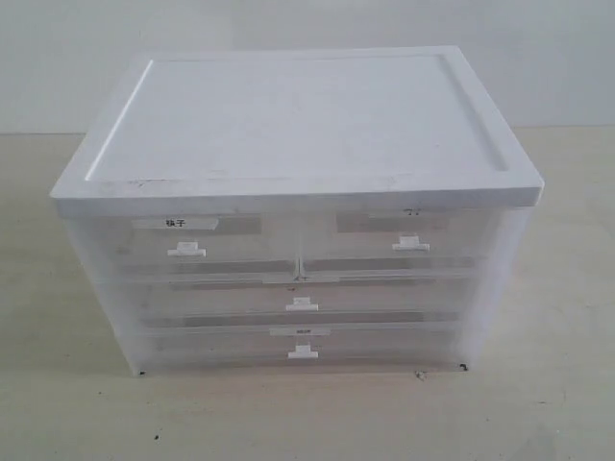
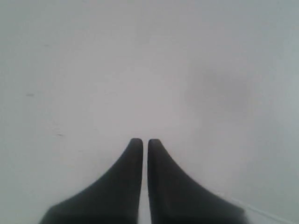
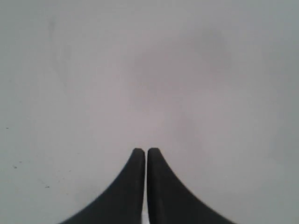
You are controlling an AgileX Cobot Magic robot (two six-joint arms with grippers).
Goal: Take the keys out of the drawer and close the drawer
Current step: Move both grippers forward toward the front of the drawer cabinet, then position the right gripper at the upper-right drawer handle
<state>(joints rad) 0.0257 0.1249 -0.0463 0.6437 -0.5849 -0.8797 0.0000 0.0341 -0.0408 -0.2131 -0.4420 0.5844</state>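
Observation:
A clear plastic cabinet [image 1: 298, 125] with a white lid stands in the exterior view. Its top row holds two half-width drawers. The drawer [image 1: 394, 242] on the right has a white tab handle [image 1: 410, 244] and a faintly printed label, and it is pushed in. Its twin [image 1: 187, 245] on the left bears bold dark characters. The keys are hidden. Neither arm shows in the exterior view. My left gripper [image 2: 141, 140] is shut over a bare pale surface, holding nothing. My right gripper [image 3: 141, 150] is likewise shut and empty over a plain pale surface.
Two full-width drawers [image 1: 302, 305] sit below the top row, both pushed in. The cabinet rests on a pale tabletop [image 1: 288, 413] with a light wall behind it.

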